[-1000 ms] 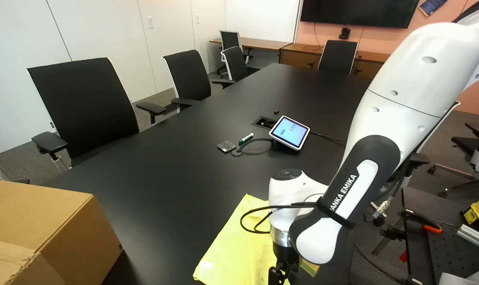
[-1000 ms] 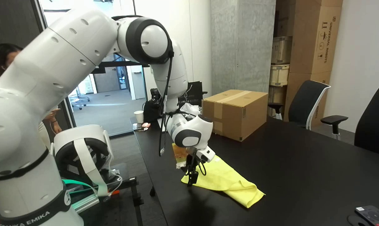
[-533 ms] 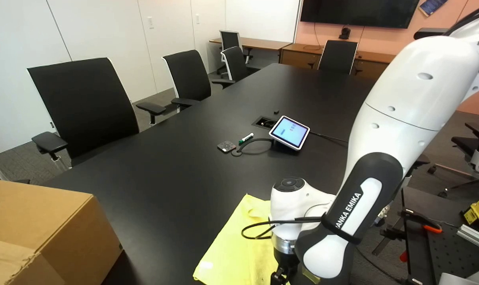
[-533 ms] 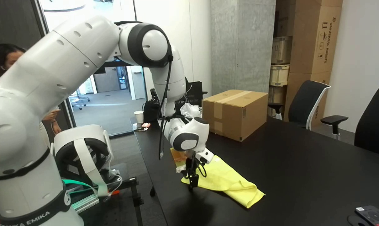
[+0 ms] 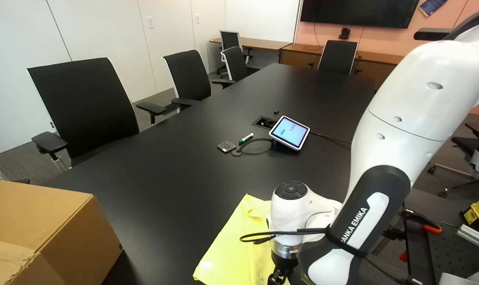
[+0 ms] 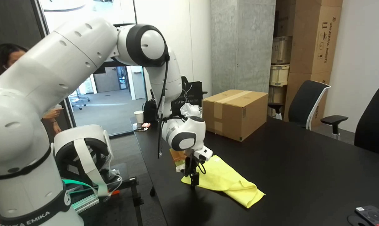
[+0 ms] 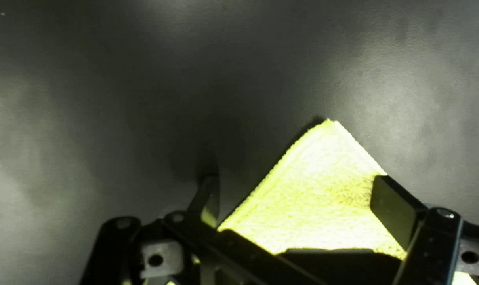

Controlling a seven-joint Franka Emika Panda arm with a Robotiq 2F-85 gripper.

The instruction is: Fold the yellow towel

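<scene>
The yellow towel (image 5: pixel 231 253) lies on the dark table, and it shows in an exterior view (image 6: pixel 219 172) too. Near one end it has a loose fold or crease (image 6: pixel 239 190). In the wrist view one corner of the towel (image 7: pixel 310 186) points away between my fingers. My gripper (image 7: pixel 296 180) is open and empty over this corner. The right finger (image 7: pixel 395 209) stands over the towel's edge; the left finger stands over bare table beside it. In an exterior view the gripper (image 6: pixel 193 185) points down at the towel's near corner. I cannot tell whether the fingertips touch the table.
A cardboard box (image 5: pixel 53 233) stands on the table, in an exterior view behind the towel (image 6: pixel 236 114). An orange-yellow packet (image 6: pixel 177 156) lies just behind my gripper. A tablet (image 5: pixel 290 132), a green marker (image 5: pixel 246 138) and a remote (image 6: pixel 374 215) are farther off. Chairs line the table.
My arm and gripper have moved down and slightly sideways at the towel's corner. The gripper stands a little lower, close to the table. The towel has not visibly moved.
</scene>
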